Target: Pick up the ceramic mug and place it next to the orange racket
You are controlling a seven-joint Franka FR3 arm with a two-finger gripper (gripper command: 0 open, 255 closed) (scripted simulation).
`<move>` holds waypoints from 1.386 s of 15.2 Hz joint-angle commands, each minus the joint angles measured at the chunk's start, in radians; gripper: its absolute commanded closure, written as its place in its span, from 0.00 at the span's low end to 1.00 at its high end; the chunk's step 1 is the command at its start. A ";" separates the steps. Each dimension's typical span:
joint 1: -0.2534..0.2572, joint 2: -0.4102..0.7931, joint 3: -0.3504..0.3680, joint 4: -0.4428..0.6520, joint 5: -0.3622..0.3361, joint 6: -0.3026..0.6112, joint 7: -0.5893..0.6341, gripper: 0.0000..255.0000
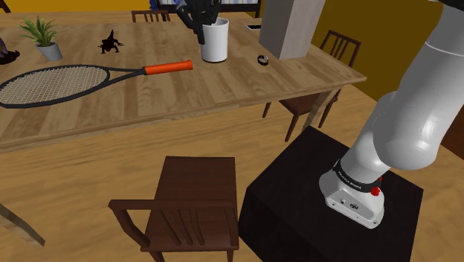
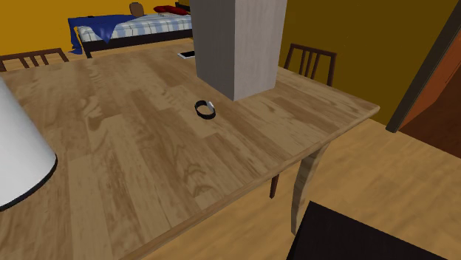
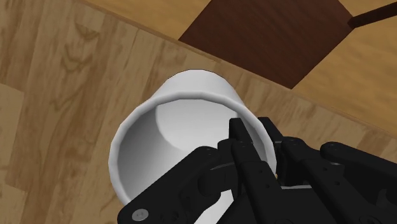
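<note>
One white mug stands upright on the wooden table, mouth up and long axis vertical, just beyond the orange grip of the racket. The black gripper pinches its rim wall, one finger inside and one outside. A small dark ring and a tall grey box lie toward the shoulder view's right, a potted plant and a black figurine toward its left.

Even, moderately bright light, flat render look. Mug interior shades grey toward one wall. Arm shows soft highlight.
</note>
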 commanded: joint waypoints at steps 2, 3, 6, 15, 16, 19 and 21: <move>-0.001 -0.009 0.000 -0.053 0.001 0.045 0.001 1.00; -0.001 -0.012 0.000 -0.070 0.002 0.059 0.001 1.00; -0.002 -0.018 -0.001 -0.119 0.003 0.102 0.001 1.00; -0.003 -0.024 -0.002 -0.248 0.003 0.225 0.003 1.00; -0.003 -0.024 -0.002 -0.261 0.003 0.238 0.004 1.00; -0.003 -0.021 -0.002 -0.297 0.002 0.277 0.005 1.00; -0.003 -0.018 -0.002 -0.321 0.002 0.304 0.006 1.00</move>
